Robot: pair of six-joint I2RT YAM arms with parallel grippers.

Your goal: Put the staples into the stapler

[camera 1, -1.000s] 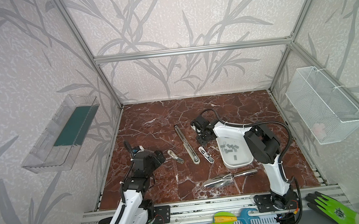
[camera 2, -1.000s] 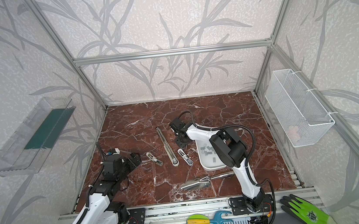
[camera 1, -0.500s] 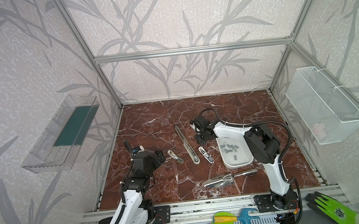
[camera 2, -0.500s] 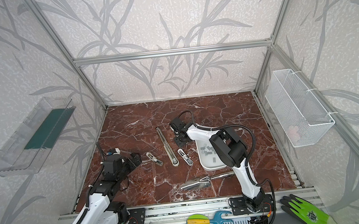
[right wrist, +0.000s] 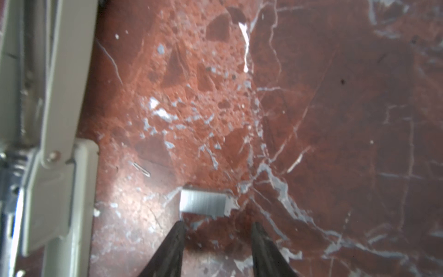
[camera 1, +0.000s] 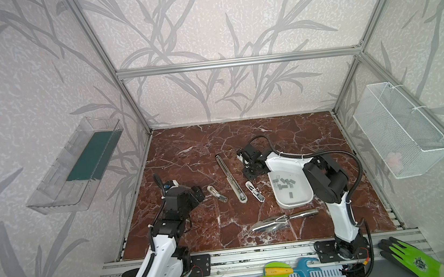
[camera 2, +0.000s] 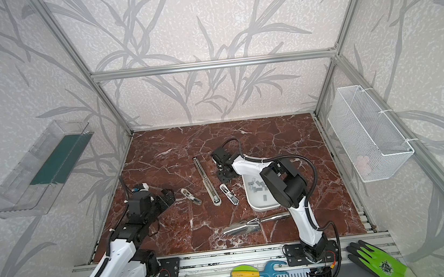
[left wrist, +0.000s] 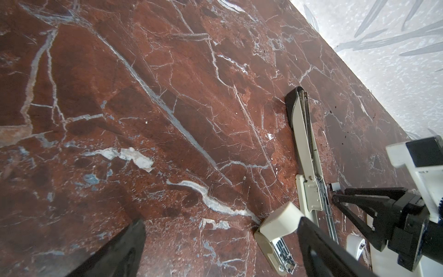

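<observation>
Staples (camera 1: 284, 183) lie mostly in the white tray (camera 1: 299, 200) right of centre. The one that matters is a single strip (right wrist: 203, 203) lying flat on the desk (right wrist: 335, 120), just right of the opened-flat stapler (right wrist: 60, 115) near its hinge. The right fingers (right wrist: 176, 247) point at it from close by, partly open with nothing between them. The strip sits just beyond their tips, apart from both and offset toward the finger on the stapler's side. Its long axis runs across the gap, from one finger toward the other, so a straight advance and a close would likely pinch it end to end. The stapler runs near to far, roughly square to the strip. The left fingers (left wrist: 316, 244), spread wide and empty, are well apart on the left, so the right arm is nearer.
</observation>
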